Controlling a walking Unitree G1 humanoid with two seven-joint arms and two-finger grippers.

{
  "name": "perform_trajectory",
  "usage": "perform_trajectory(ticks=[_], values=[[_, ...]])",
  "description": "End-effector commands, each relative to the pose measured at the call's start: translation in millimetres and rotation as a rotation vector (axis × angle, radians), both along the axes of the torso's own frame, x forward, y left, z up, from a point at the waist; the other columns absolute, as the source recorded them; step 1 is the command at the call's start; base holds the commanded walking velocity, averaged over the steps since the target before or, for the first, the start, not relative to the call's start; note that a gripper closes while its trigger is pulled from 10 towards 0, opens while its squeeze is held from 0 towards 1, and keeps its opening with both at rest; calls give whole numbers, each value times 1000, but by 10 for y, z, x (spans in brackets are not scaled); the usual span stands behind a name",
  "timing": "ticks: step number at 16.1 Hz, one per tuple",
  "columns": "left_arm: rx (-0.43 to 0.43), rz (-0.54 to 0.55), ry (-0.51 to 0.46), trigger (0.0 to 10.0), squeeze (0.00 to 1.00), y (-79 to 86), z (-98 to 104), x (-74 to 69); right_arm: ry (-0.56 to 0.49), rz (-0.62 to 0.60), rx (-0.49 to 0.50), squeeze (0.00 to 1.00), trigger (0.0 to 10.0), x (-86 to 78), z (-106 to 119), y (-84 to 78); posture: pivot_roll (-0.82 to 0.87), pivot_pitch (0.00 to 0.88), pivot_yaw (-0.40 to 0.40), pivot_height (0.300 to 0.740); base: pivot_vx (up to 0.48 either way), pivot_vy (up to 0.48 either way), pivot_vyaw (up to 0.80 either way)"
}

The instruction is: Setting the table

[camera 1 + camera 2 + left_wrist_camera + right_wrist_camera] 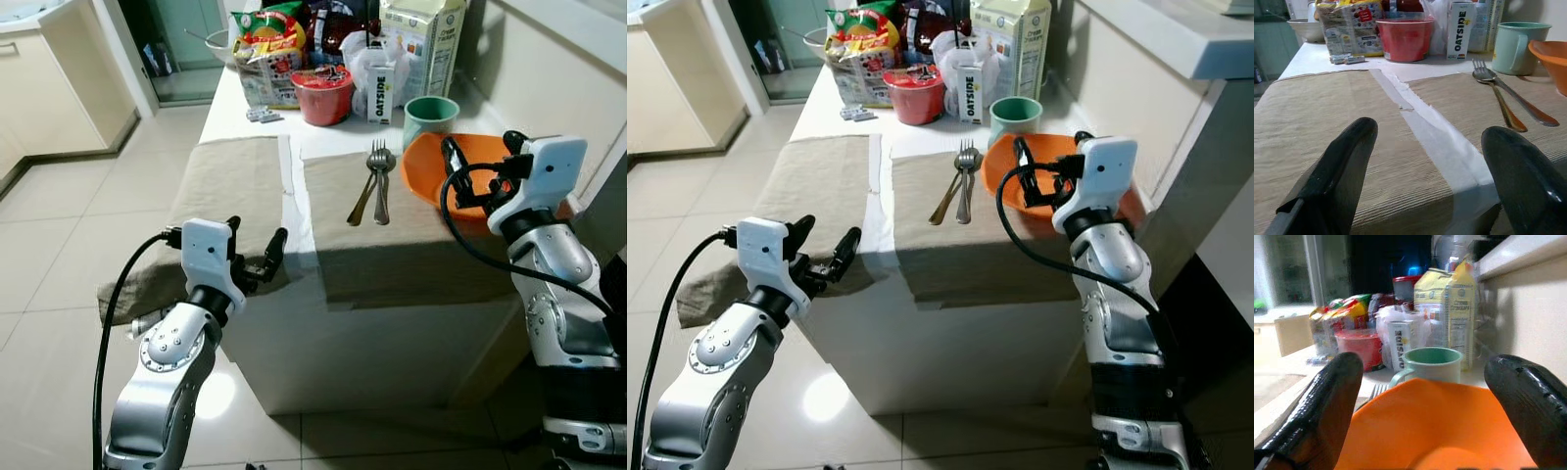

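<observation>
Hands poised over the counter, place setting half laid.

Nearest, the left hand [257, 262] hovers fingers wide at the counter [392, 352] edge by the left placemat [220, 191]. The right hand [460, 176] is spread wide over the orange bowl [423, 166], not gripping it. Beyond lie the fork and spoon [375, 181] on the right placemat [392, 235], then the green mug [429, 116]. Likely next: close on the bowl's rim and centre it on a mat.

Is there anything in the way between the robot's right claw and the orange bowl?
Nothing visible is. The right gripper hangs open just over the near side of the orange bowl, with no object between them. The green mug stands behind the bowl, and the fork and spoon lie beside it on the placemat.
</observation>
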State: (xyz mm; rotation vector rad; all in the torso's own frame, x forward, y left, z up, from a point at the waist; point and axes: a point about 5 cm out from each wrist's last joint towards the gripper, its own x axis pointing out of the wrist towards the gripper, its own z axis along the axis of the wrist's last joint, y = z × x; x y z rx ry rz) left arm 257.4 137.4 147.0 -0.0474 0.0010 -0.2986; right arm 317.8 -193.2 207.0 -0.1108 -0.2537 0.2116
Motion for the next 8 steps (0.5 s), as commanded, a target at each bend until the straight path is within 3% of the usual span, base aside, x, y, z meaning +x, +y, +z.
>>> perform_trajectory(ticks=[1,3,6,8], values=[[11,18,26,10000,0,52,-36,-7,-22,99,-106,0,10000,-45,71,117,-183,0,120,740,0,0,0],[14,14,27,10000,0,50,-39,-8,-29,131,-161,0,10000,-48,141,67,-185,0,120,740,0,0,0],[13,12,27,10000,0,38,-44,-8,5,108,-76,0,10000,-12,103,28,-184,0,117,740,0,0,0],[11,11,24,10000,0,33,-36,-3,0,10,64,0,10000,27,65,-52,-180,0,117,740,0,0,0]])
